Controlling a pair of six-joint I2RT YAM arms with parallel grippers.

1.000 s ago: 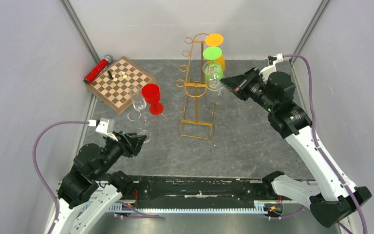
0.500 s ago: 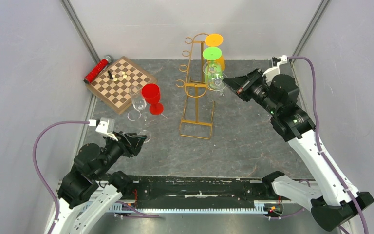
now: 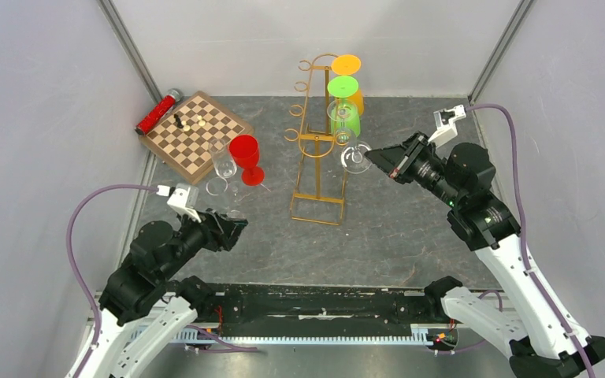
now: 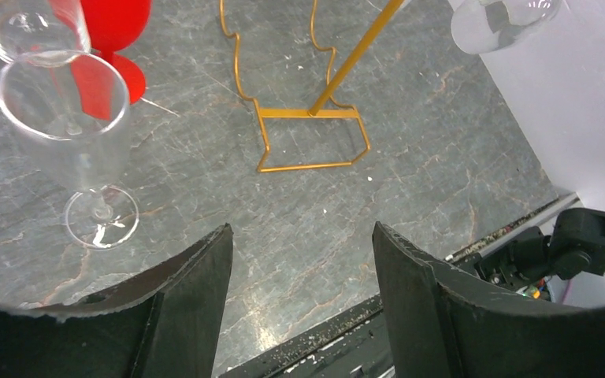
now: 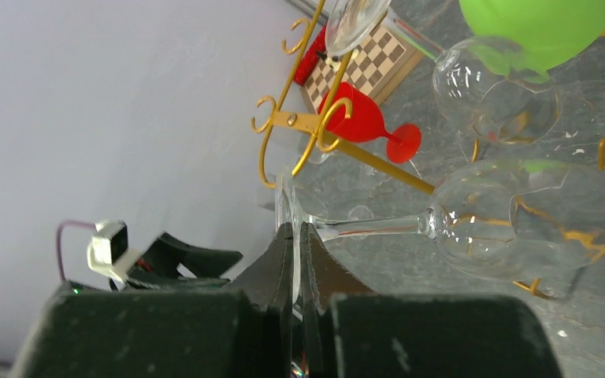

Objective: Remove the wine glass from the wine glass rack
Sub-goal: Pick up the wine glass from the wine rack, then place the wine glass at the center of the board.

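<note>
The gold wire wine glass rack [image 3: 317, 142] stands mid-table; its base shows in the left wrist view [image 4: 309, 138]. An orange [image 3: 347, 66], a green [image 3: 344, 87] and a clear glass [image 3: 341, 115] still hang on its right side. My right gripper [image 3: 374, 157] is shut on the foot of a clear wine glass [image 3: 355, 157], held bowl-down just right of the rack and off its hooks. In the right wrist view the fingers [image 5: 283, 252] pinch the foot disc, with stem and bowl [image 5: 528, 216] to the right. My left gripper [image 3: 232, 224] is open and empty, well above the table at the near left.
A chessboard [image 3: 197, 134] with a red tube [image 3: 157, 112] behind it lies at the back left. A red goblet [image 3: 246, 156] and clear glasses [image 3: 222, 167] stand beside it; one flute [image 4: 75, 134] is close to my left gripper. Walls enclose both sides.
My right gripper has pulled the clear glass toward me and to the right, away from the rack's hooks. My left arm has shifted slightly right and forward.
</note>
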